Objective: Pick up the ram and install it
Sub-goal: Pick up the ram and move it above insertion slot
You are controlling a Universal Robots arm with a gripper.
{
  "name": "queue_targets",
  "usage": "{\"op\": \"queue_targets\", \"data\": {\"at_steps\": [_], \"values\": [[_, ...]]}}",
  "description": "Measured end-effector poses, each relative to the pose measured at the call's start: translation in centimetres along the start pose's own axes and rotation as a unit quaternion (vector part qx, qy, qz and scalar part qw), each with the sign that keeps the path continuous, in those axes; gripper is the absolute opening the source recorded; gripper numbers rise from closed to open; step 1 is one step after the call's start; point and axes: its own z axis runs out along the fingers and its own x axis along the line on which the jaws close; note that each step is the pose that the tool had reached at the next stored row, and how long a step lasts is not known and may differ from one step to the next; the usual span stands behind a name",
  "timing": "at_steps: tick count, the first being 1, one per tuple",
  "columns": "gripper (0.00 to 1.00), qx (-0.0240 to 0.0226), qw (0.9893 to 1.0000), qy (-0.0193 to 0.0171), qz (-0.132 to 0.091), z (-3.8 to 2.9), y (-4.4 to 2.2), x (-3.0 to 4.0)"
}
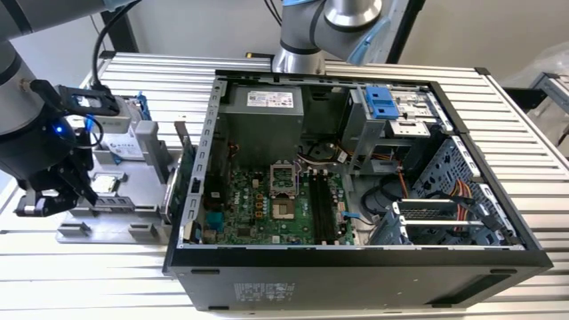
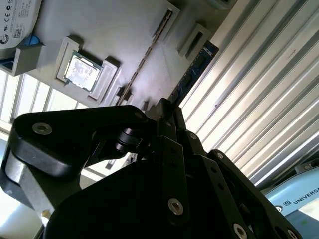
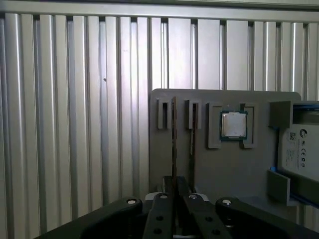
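In both wrist views my gripper (image 3: 174, 188) (image 2: 168, 112) is shut on the ram (image 3: 174, 142) (image 2: 198, 65). The ram is a thin stick seen edge-on with a blue face, and it runs out from between the fingertips. It hangs above the grey parts tray (image 3: 164, 164) and lines up with the empty one of the two slotted holders (image 3: 163, 114) there. In the exterior view the gripper (image 1: 49, 203) is at the left, over the tray's (image 1: 98, 232) left end. The open computer case (image 1: 356, 270) lies to its right, with dark memory slots (image 1: 322, 203) on the green motherboard.
On the tray sit a square silver processor chip (image 3: 233, 124) (image 1: 106, 183) and a silver hard drive with blue rails (image 3: 301, 149) (image 1: 120, 141). Ribbed metal table (image 3: 75, 124) surrounds the tray. A second robot arm's base (image 1: 298, 57) stands behind the case.
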Motion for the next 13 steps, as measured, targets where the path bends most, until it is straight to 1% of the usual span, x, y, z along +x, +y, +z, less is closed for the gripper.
{"op": "queue_targets", "data": {"at_steps": [13], "values": [[0.00,0.0000,1.0000,0.0000,0.000,-0.68,0.02,-0.05]]}}
